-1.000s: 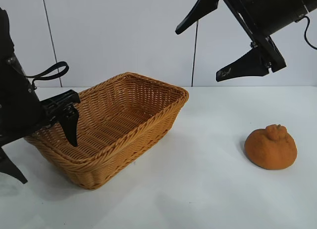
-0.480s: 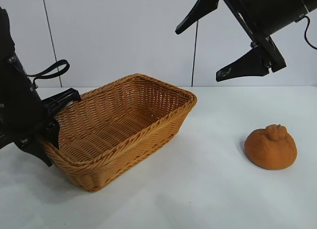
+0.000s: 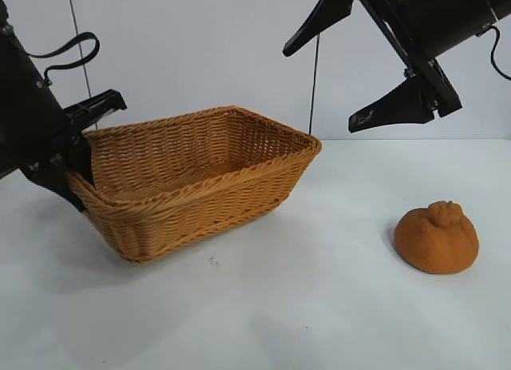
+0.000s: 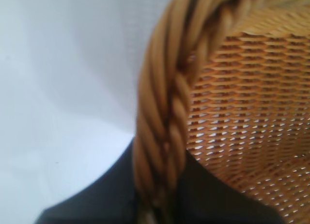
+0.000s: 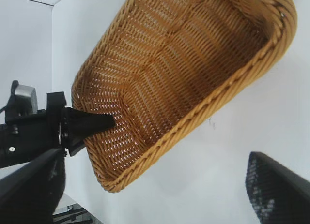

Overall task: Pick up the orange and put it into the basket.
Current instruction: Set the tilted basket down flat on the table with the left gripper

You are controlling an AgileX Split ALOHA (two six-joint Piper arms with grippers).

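Observation:
The orange, a knobbly orange-brown lump, rests on the white table at the right, away from both grippers. The wicker basket stands left of centre with its left end raised. My left gripper is shut on the braided rim at that end. In the left wrist view the rim runs between the dark fingers. My right gripper hangs open high at the upper right, above the gap between basket and orange, holding nothing. The right wrist view shows the basket and the left gripper; the orange is out of that view.
The white table runs across the front and the right, with a pale wall behind it. Bare tabletop lies between the basket and the orange.
My left gripper has shut on the basket's left rim and risen, lifting that end and swinging the basket a little to the right. The right arm and the orange have not moved.

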